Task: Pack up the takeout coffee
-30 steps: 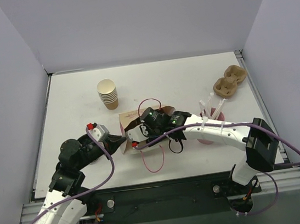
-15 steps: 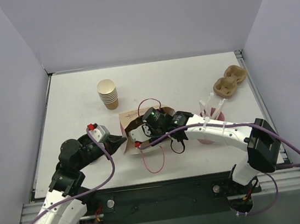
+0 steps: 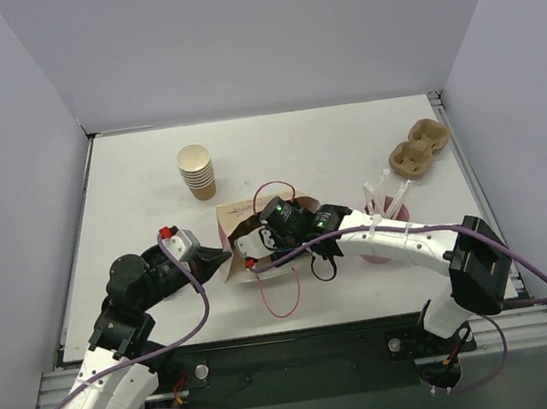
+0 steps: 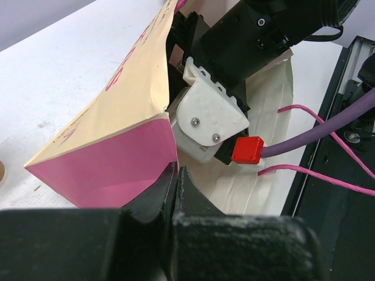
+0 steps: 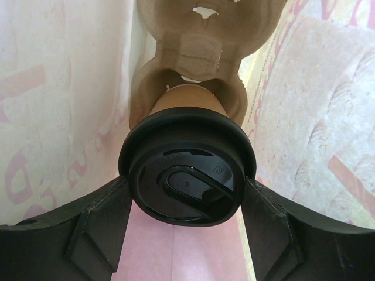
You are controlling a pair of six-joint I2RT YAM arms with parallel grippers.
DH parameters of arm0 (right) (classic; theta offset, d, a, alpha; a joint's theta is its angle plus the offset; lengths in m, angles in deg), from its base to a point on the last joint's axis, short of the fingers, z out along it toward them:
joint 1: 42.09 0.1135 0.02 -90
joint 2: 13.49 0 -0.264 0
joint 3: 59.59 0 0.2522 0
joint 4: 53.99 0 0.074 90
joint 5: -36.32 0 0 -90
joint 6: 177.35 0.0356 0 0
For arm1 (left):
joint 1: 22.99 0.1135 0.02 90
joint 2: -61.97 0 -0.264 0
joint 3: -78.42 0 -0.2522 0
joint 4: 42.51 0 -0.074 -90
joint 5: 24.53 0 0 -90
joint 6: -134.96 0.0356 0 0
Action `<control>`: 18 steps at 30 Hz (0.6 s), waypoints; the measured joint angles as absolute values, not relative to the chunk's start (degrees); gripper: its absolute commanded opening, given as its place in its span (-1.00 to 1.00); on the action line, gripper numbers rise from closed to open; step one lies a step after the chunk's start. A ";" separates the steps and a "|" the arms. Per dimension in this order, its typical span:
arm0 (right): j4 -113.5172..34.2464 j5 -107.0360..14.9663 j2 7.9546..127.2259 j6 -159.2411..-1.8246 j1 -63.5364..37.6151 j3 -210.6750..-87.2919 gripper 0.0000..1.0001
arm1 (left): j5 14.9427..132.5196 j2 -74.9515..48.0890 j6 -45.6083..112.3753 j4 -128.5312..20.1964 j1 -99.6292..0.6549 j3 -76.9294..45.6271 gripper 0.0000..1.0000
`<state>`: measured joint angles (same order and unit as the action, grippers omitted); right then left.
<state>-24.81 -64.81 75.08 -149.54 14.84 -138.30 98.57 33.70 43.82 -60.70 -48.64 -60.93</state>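
Note:
The takeout coffee (image 5: 187,175), a tan cup under a black lid, sits inside the paper bag (image 3: 243,215), its base in a brown cardboard carrier (image 5: 193,52). My right gripper (image 5: 187,188) reaches into the bag, its fingers (image 5: 102,216) pressed on both sides of the lid. In the top view the right wrist (image 3: 278,222) fills the bag's mouth and hides the cup. The bag (image 4: 117,117) stands upright. My left gripper (image 4: 176,172) is shut on the bag's pink-lined edge, at the bag's left corner (image 3: 224,258).
A stack of lidless tan cups (image 3: 197,171) stands at the back left. A spare cardboard carrier (image 3: 420,149) lies at the back right. A pink cup with white straws (image 3: 387,212) stands beside the right forearm. The bag's pink handle loops (image 3: 282,299) stick out from its rim.
The right wrist has shifted very slightly in the bag's mouth. Both grips look the same.

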 measured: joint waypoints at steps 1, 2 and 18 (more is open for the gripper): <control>-25.03 -64.79 75.11 -149.30 14.84 -138.28 -0.22 | 98.59 33.77 43.82 -60.68 -48.64 -60.93 -1.00; -25.18 -64.79 75.13 -149.15 14.84 -138.28 -0.21 | 98.62 33.79 43.82 -60.68 -48.64 -60.93 -1.00; -28.55 -64.79 75.46 -145.65 14.84 -137.82 -0.22 | 98.77 34.95 43.82 -60.30 -48.64 -61.60 -1.00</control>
<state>-28.55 -64.79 75.46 -145.65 14.84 -137.82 98.77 34.95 43.82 -60.30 -48.64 -61.60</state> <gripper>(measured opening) 0.694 0.031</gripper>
